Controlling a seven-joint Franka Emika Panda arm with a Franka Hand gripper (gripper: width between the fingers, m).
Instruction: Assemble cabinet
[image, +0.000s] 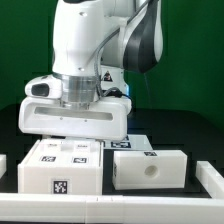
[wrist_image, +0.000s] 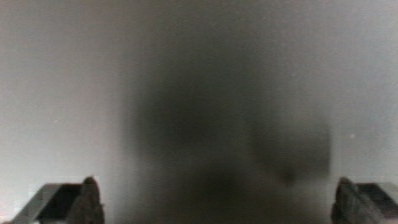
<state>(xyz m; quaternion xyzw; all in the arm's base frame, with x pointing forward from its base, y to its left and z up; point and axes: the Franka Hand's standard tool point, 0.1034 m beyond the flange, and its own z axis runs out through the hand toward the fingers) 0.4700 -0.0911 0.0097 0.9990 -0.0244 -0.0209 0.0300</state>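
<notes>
Two white cabinet pieces stand on the black table in the exterior view. A box (image: 60, 168) with marker tags on its top and front is at the front left. A block (image: 148, 168) with a round hole in its front is beside it on the right. My gripper (image: 74, 122) hangs low right behind and above the tagged box, which hides its fingertips. In the wrist view the gripper (wrist_image: 217, 205) is open, with the fingertips (wrist_image: 68, 203) far apart. Only a blurred grey surface, very close, fills the space between them.
A tagged white surface (image: 128, 146) shows behind the block with the hole; I cannot tell what it is. White edges show at the exterior view's far left (image: 4, 166) and far right (image: 212, 178). A green wall stands behind.
</notes>
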